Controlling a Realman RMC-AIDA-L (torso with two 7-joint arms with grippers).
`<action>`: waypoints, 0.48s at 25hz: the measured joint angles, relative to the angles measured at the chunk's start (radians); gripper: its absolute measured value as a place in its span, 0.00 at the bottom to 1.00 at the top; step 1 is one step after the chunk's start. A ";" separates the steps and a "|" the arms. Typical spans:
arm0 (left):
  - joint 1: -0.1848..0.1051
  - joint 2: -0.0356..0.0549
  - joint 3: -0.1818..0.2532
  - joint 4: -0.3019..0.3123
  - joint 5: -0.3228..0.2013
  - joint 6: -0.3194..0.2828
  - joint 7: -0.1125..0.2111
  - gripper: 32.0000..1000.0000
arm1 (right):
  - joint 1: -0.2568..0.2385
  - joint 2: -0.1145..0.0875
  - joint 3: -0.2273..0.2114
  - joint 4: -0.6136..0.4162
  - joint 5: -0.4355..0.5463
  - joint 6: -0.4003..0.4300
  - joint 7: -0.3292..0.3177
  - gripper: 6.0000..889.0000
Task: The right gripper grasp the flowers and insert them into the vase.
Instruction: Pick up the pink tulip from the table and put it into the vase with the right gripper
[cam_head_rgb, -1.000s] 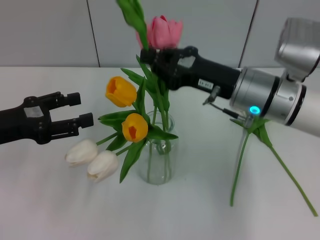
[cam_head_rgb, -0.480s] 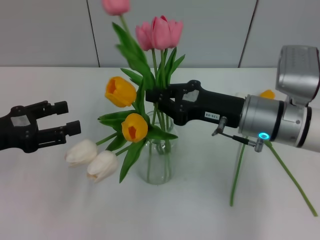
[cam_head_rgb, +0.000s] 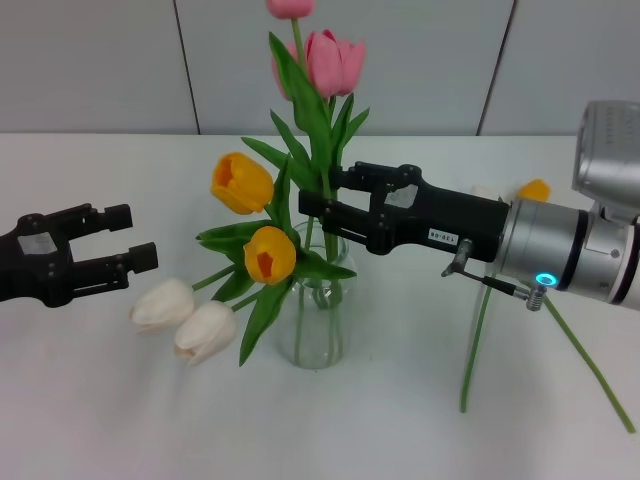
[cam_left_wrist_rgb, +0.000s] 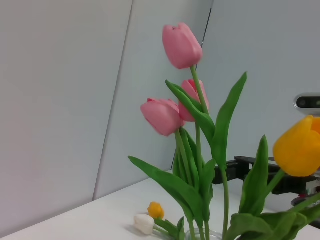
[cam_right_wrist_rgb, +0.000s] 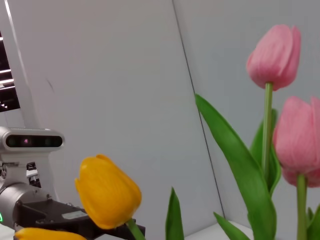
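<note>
- My left gripper (cam_head_rgb: 135, 237) is parked on the left, reaching in level over the worktop (cam_head_rgb: 90, 400), fingers spread with nothing between them.
- Just beside it, two white tulips (cam_head_rgb: 185, 318) droop off the bunch toward the worktop, with two yellow ones (cam_head_rgb: 242, 183) above them.
- The vase (cam_head_rgb: 318, 312) stands mid-worktop, stems packed inside; the glass is clear enough that its rim is hard to pick out.
- The pink flowers (cam_head_rgb: 335, 62) stand tallest, and the top one is cut off by the frame edge in the head view.
- My right gripper (cam_head_rgb: 312, 199) reaches in flat from the right, just above the vase mouth. Its fingers sit around a pink tulip's stem, and are opening to let it go.
- Behind that arm, loose stems (cam_head_rgb: 478, 345) lie on the worktop, heads mostly hidden.
</note>
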 joint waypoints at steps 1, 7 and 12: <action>0.000 0.0005 0.000 0.000 0.000 0.000 0.000 0.82 | -0.005 0.000 0.000 -0.007 0.000 -0.001 0.000 0.40; 0.000 0.0014 0.000 -0.002 0.001 0.000 0.000 0.82 | -0.020 0.000 0.004 -0.023 0.003 -0.003 0.004 0.58; 0.006 0.0015 0.000 -0.001 0.001 0.000 0.000 0.82 | -0.030 0.000 0.001 -0.026 0.004 -0.007 0.009 0.83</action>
